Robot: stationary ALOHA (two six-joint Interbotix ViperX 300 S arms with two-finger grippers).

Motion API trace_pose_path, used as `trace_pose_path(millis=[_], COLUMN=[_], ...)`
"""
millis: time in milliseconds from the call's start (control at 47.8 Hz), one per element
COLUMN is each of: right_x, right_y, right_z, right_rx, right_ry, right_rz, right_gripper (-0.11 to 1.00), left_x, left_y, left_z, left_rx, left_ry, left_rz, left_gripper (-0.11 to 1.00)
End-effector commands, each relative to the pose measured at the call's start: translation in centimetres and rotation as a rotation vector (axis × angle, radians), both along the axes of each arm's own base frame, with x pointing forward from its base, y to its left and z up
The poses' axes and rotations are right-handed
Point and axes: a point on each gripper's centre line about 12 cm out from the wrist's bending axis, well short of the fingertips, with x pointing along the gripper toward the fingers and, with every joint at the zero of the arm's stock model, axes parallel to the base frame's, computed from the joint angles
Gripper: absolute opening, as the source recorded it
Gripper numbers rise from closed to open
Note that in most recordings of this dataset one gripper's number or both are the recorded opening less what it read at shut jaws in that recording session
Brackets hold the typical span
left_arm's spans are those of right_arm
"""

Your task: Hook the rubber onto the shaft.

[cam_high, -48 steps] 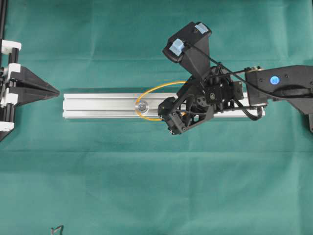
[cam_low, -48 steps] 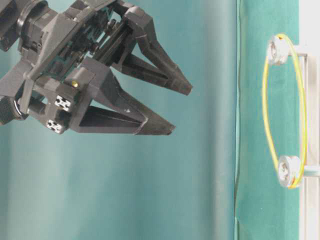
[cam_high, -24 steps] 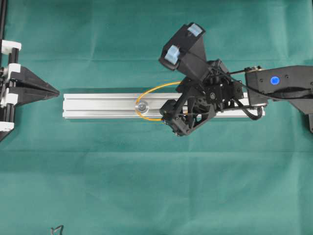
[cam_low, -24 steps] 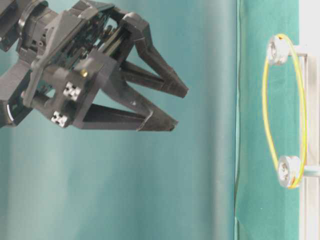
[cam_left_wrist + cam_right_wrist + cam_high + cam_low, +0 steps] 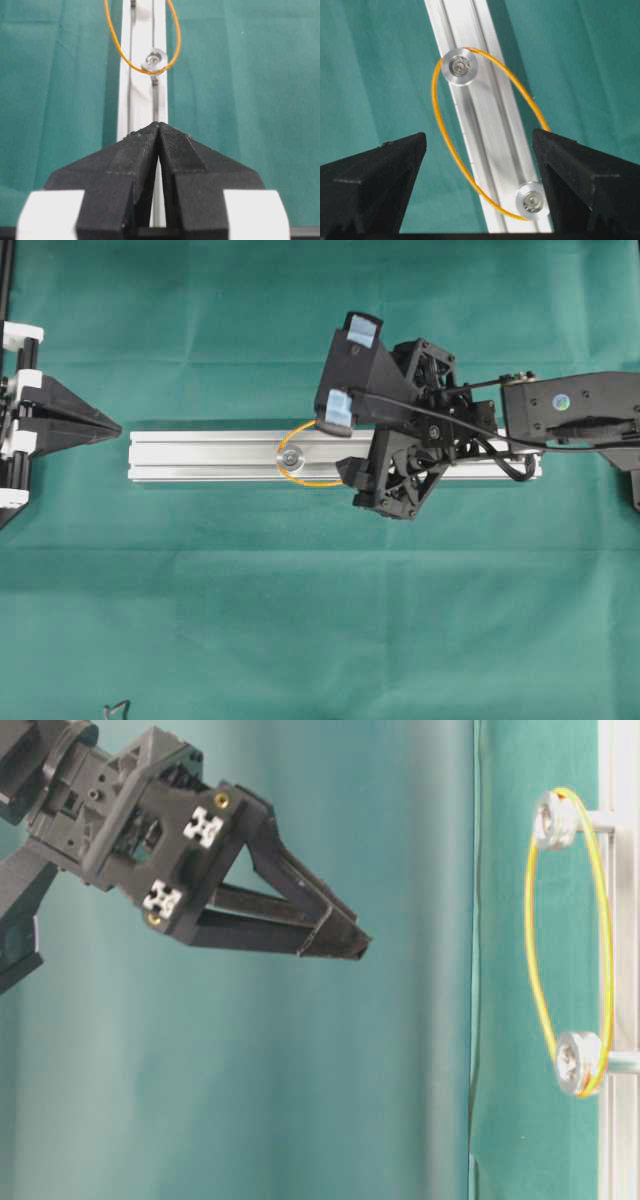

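Rubber band (image 5: 470, 135) looped round both shafts on rail (image 5: 490, 125), between spread jaws of right gripper (image 5: 480, 165), untouched. Left gripper (image 5: 159, 127) at 9 o'clock, jaws pressed together.

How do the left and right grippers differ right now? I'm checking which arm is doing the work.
The left gripper is shut, fingertips pressed together; the right gripper stands wide open. The left gripper sits off the rail's end, away from the rubber band; the right gripper hangs above the rail and the band, which is looped round both shafts. Both are black with wedge-shaped fingers, and neither holds anything.
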Motion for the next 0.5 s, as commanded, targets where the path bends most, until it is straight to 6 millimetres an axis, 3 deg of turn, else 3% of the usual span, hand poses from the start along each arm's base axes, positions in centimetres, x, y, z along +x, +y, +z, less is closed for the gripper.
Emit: trace_pose_path(millis=[0, 293, 481], right_x=[-0.3, -0.5, -2.0], right_y=[0.0, 0.0, -0.2], right_z=[1.7, 2.0, 2.5], right_rx=[-0.011, -0.019, -0.027], right_ry=[-0.043, -0.048, -0.057], right_rz=[0.017, 0.028, 0.031], right_gripper=[0.90, 0.90, 0.86], left_x=[0.3, 0.3, 0.3], left_y=[0.0, 0.0, 0.0], left_z=[1.3, 1.3, 1.3], left_rx=[0.001, 0.001, 0.001], left_ry=[-0.032, -0.032, -0.032], left_rz=[-0.001, -0.001, -0.001], left_gripper=[0.00, 0.00, 0.00])
